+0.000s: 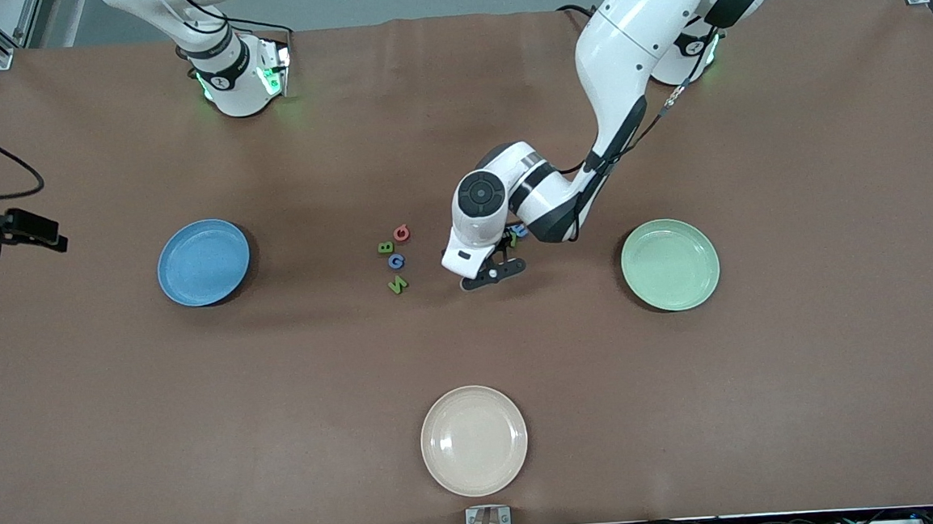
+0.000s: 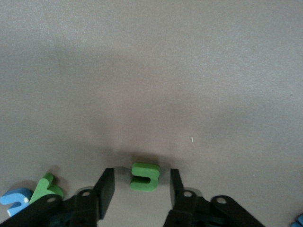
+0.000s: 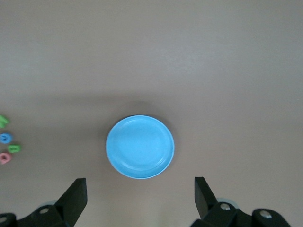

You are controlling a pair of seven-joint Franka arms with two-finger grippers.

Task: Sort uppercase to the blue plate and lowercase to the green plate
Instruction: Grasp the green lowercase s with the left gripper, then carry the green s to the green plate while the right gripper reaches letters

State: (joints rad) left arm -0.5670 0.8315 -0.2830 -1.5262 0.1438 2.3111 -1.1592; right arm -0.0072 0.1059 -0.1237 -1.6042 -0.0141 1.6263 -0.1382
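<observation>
- Progress: nothing sorted yet. The blue plate (image 1: 203, 262), toward the right arm's end, and the green plate (image 1: 669, 264), toward the left arm's end, are both bare.
- Uppercase (image 1: 395, 258): four letters in a small cluster mid-table, between the two plates, all flat on the table: a red Q (image 1: 401, 233), a green B (image 1: 385, 247), a blue G (image 1: 396, 261) and a green N (image 1: 397, 284).
- Lowercase: beside the uppercase cluster, toward the green plate, mostly hidden under the left arm in the front view. The left wrist view shows a green letter (image 2: 145, 177) between the fingers, plus a second green letter (image 2: 46, 187) and a blue letter (image 2: 16, 199) touching each other to one side.
- Left gripper (image 1: 493, 272): down at the table, part-open, a finger on each side of the green letter with a gap on both sides; nothing gripped.
- Right gripper (image 3: 139, 189): waits high over the table by the blue plate, jaws wide, empty.
- Remaining, as judged: all eight letters are left to move, starting with this first lowercase pick.
- Cream plate (image 1: 473, 440): nearest the front camera, bare, no part in the task.
- Surface: table (image 1: 200, 408) covered in plain matte brown.
- Room: grey floor past the robot bases, metal framing at the corners, cables along the near edge.
</observation>
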